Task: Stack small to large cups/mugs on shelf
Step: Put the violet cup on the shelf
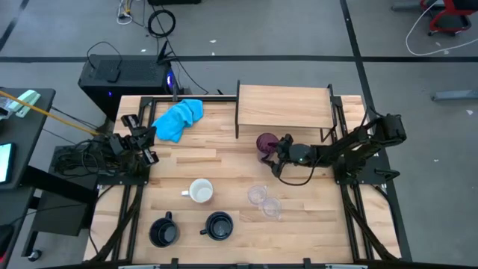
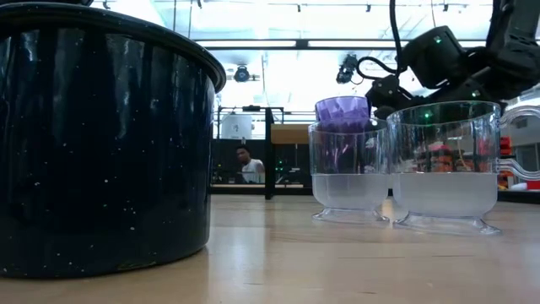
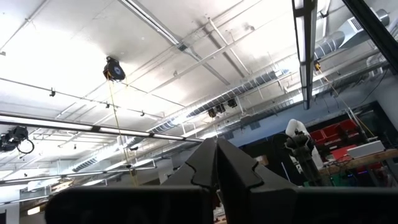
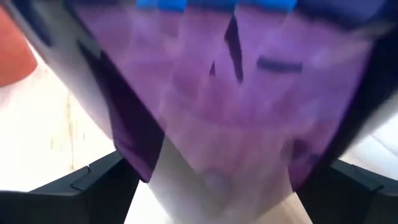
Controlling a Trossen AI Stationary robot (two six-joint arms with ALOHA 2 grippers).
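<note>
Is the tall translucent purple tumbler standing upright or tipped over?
Upright. The tall translucent purple tumbler shows its round open mouth from above, and in the low view its rim sits level behind the clear plastic cups.

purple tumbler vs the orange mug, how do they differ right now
The purple tumbler is translucent; the orange mug is opaque, white inside. The tumbler has no handle that shows; the mug has one at its side. The tumbler stands just in front of the shelf with the right claw around it, its fingers either side; the mug stands alone mid-table, with no claw near. Both stand upright on the table.
</note>
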